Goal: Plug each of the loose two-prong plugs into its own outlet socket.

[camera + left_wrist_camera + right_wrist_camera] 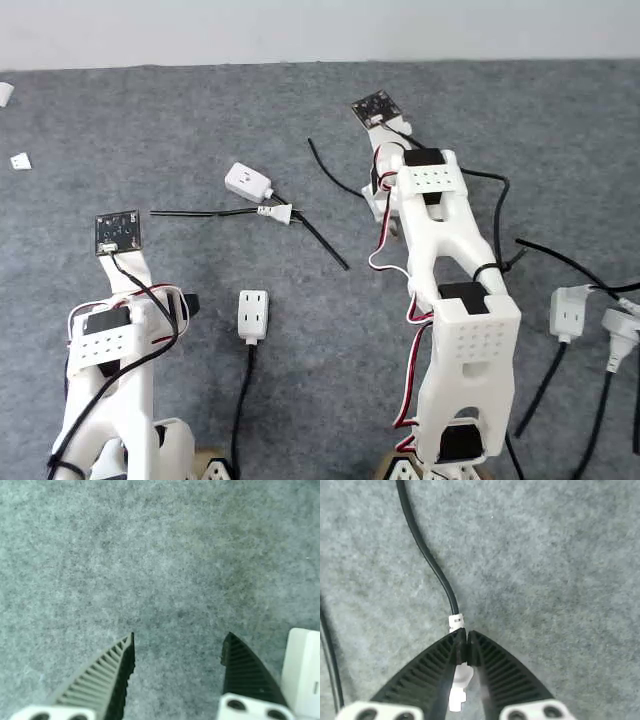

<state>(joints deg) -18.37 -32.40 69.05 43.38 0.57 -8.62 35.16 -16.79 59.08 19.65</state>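
Plugs: two look seated in sockets, so the job seems half done.

- Left arm [110,350] sits at 7 o'clock on the grey bench [200,110], folded back. The left pincer [179,636] gapes wide over bare felt and holds nothing. A white block edge lies just beside one finger.
- Near socket block [253,312], at 6 o'clock, lies face up with its slots vacant.
- Far socket block [247,181] sits toward 11 o'clock of centre. The middle plug [279,212] lies just beside it, at its 4 o'clock. I cannot tell if they touch, but the plug looks unplugged.
- Right arm [450,270] stretches from 5 o'clock up toward 1 o'clock, wrist tipped down at the bench. The right pincer [466,632] is clamped tight on the held plug [460,676]. Its black cord [427,555] trails off across the felt, and the prongs are hidden.
- Two socket blocks lie side by side at 4 o'clock, each with a plug seated in it.

Judgement: one plug is in hand and needs carrying to a socket. The middle plug waits untouched.
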